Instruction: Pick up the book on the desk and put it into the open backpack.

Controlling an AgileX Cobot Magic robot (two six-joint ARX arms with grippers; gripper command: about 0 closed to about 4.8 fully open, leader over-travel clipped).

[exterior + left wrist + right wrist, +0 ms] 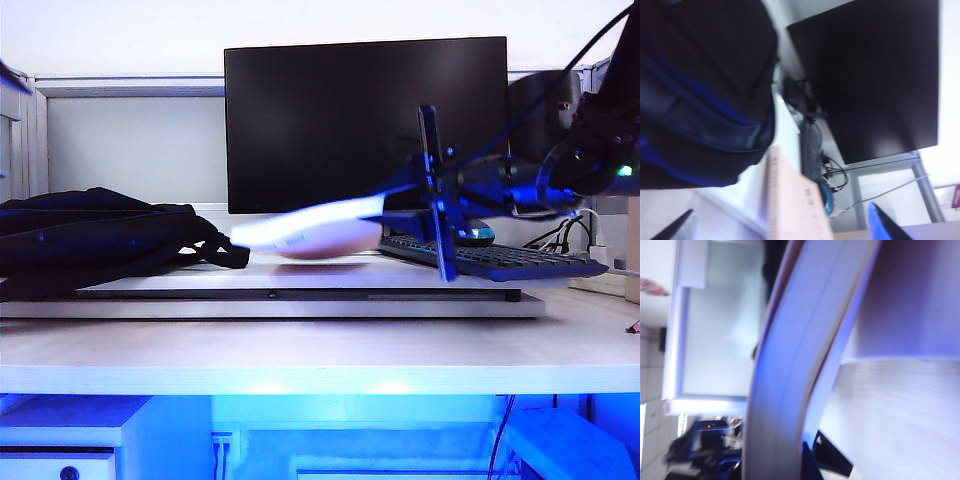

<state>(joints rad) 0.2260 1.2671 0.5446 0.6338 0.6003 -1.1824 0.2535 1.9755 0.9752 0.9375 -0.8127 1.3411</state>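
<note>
Exterior view: right claw [425, 205] clenched on the book [315, 232] (drooping, airborne) above the tabletop [300, 355], right of the backpack [95, 235]; left claw [780, 227] spread wide.

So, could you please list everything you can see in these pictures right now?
book: one, pale pink cover with white page edges, held in the air above the raised board, drooping toward the backpack
backpack: one, black with blue lining, lying at the left end of the raised board
desk: one, white, across the foreground
raised board: one, white, flat on the desk
monitor: one, black, screen dark, behind the board
keyboard: one, black, right of the book
cables: several, dark, at the far right behind the keyboard
right gripper: one, black, shut on the book's right end
left gripper: one, dark fingers spread open, near the backpack, holding nothing
</note>
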